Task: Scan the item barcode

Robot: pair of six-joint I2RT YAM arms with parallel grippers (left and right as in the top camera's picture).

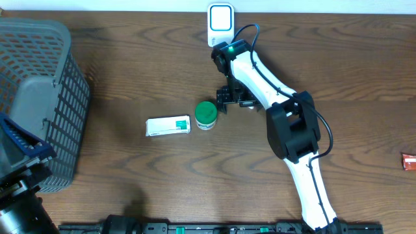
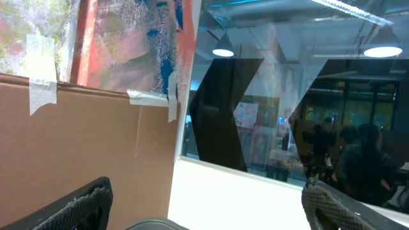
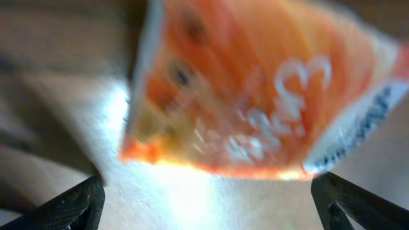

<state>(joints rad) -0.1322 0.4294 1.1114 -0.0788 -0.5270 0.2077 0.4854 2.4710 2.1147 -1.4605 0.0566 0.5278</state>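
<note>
An orange packet (image 3: 255, 96) with white print fills the right wrist view, blurred, just beyond my right gripper (image 3: 208, 198). Its jaws stand wide apart and touch nothing. In the overhead view this gripper (image 1: 227, 99) hangs over the table's middle, below the white barcode scanner (image 1: 221, 25) at the far edge; the arm hides the packet there. My left gripper (image 2: 208, 201) is open and empty, tilted up at the room. Its arm (image 1: 19, 188) sits at the near left corner.
A green-lidded jar (image 1: 206, 115) stands just left of the right gripper. A white box (image 1: 168, 126) lies further left. A grey mesh basket (image 1: 65, 110) fills the left side. A small red item (image 1: 409, 160) lies at the right edge.
</note>
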